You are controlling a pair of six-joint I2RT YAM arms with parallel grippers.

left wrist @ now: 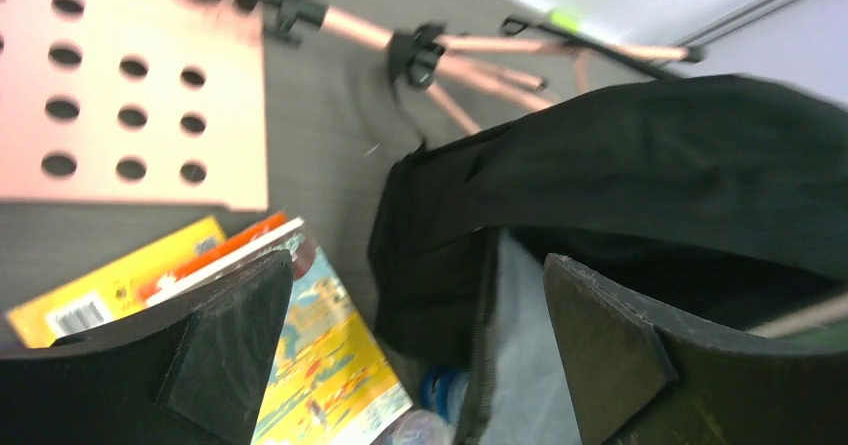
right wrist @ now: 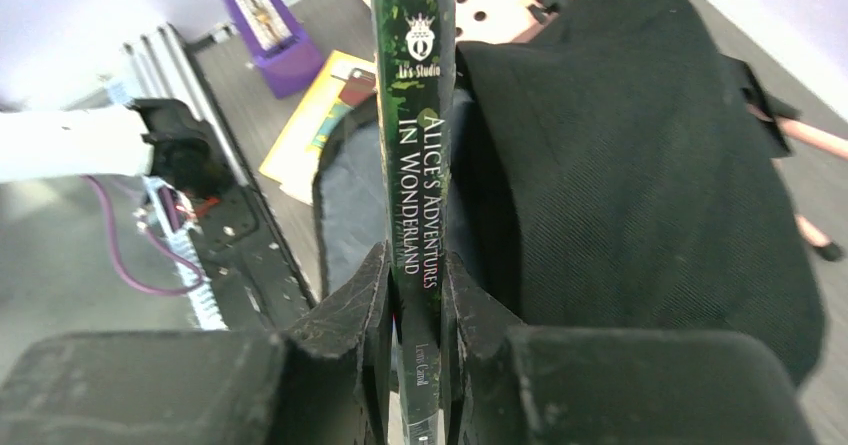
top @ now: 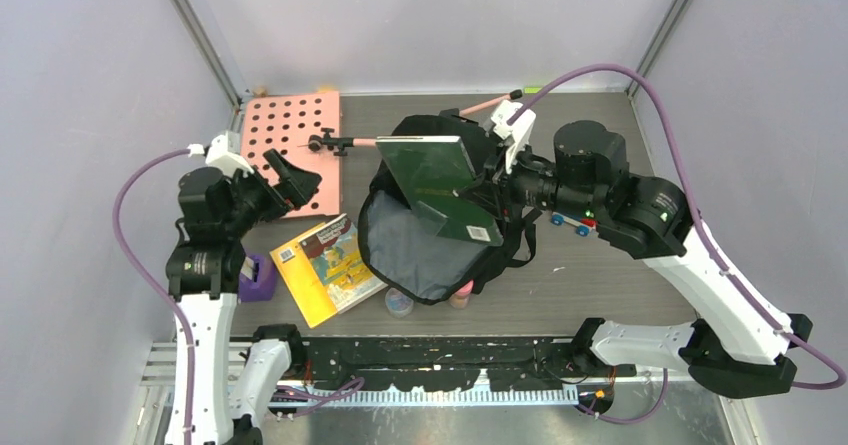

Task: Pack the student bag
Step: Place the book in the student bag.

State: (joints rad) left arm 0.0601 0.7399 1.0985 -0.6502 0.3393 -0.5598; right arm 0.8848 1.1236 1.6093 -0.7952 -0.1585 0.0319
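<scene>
Loading a book into the bag looks like the step in hand. From the top camera, the right gripper is clamped on one edge of a dark green hardcover book, which hangs tilted out ahead of its fingers. Directly beneath the book lies the large black soft fabric backpack, mouth open and grey lining showing. The left gripper is spread wide and holds nothing. It hovers well apart from the bag, over the edge of a pink perforated board. A thin yellow picture book lies flat on the table, below and to the inner side of that gripper and just beside the bag's rim.

The left wrist camera shows both left fingers far apart with only air between them. The backpack's black flap and grey mouth sit ahead and toward the right finger, and the yellow book lies under the left finger. A pink folded tripod lies further ahead.

The right wrist camera shows the two fingers pinching the green book's spine at its lower end, with the spine standing straight out ahead. The bag's opening is below and left of the spine, its black flap to the right.

The next move probably calls for lowering the book edge-first into the grey opening, clear of the rim, before the fingers part.
</scene>
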